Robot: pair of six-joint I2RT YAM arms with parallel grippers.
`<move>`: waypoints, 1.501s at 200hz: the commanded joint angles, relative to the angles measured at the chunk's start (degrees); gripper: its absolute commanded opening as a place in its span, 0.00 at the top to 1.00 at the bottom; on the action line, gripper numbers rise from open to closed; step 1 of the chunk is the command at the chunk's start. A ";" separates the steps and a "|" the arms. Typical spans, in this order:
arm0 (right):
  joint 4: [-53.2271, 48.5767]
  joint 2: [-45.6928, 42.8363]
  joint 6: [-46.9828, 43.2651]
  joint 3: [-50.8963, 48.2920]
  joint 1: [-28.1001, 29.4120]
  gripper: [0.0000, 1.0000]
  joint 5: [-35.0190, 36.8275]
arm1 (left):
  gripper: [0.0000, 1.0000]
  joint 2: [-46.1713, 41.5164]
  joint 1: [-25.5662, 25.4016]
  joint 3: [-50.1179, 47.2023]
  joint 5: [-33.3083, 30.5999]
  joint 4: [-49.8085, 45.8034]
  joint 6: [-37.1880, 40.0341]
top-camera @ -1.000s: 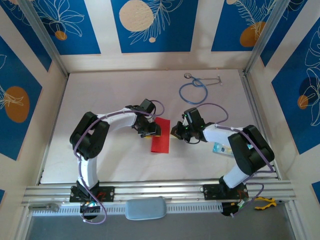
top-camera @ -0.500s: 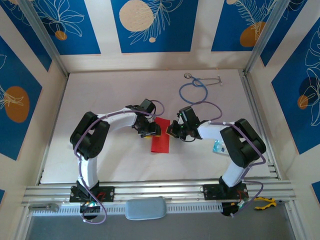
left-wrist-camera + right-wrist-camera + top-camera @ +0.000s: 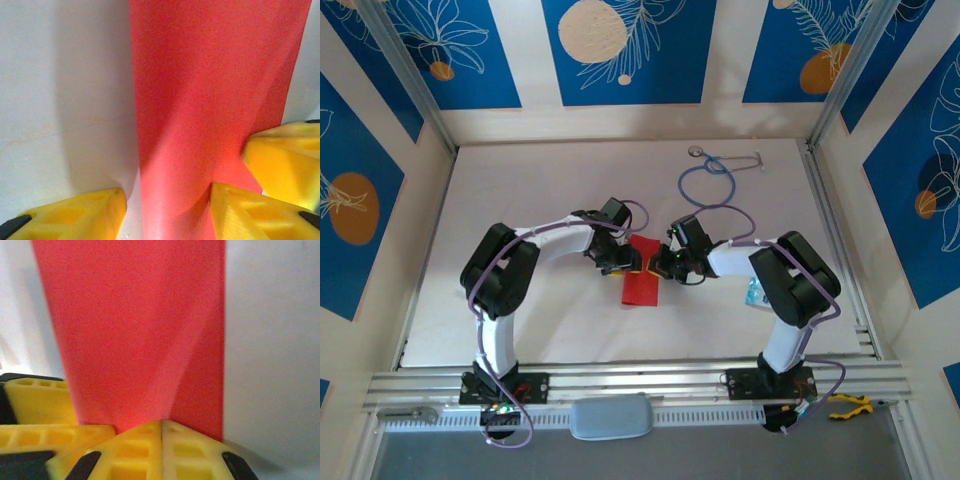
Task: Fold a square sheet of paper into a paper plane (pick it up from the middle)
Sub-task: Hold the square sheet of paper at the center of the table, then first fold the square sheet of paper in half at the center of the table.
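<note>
Top external view showed the red paper (image 3: 642, 287) near the middle of the table (image 3: 520, 190), folded into a narrow strip. Its middle lay between the left gripper (image 3: 624, 263) and the right gripper (image 3: 661, 266), which stood close together over it. The paper was matte, bright and unmarked.

Left wrist view showed a soft diagonal buckle across the strip's near end. The left gripper's fingers (image 3: 75, 215) were spread apart, one over bare table and the other over the strip itself.

Right wrist view showed the right gripper's fingers (image 3: 135, 445) pressed together, over the middle of the paper, and a raised crease ran out from them. A blue stethoscope (image 3: 707, 185) lay well apart, toward the far side of the table.
</note>
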 commanded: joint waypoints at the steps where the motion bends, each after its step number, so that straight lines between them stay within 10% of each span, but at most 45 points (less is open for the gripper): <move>1: -2.84 1.32 -1.55 -0.07 0.48 1.00 0.10 | 0.48 4.56 -1.51 -0.93 -0.38 1.98 0.94; 101: -12.17 6.11 -21.03 5.07 -7.08 1.00 -8.93 | 0.38 -11.26 0.94 -6.56 -0.48 9.30 -5.46; 182: -16.55 6.88 -23.68 7.61 -7.77 1.00 -8.10 | 1.00 -9.35 3.58 -13.49 15.48 32.44 -10.55; 300: -15.89 6.53 -22.27 6.47 -7.34 1.00 -6.02 | 1.00 -2.87 3.73 -15.82 13.53 32.54 -7.97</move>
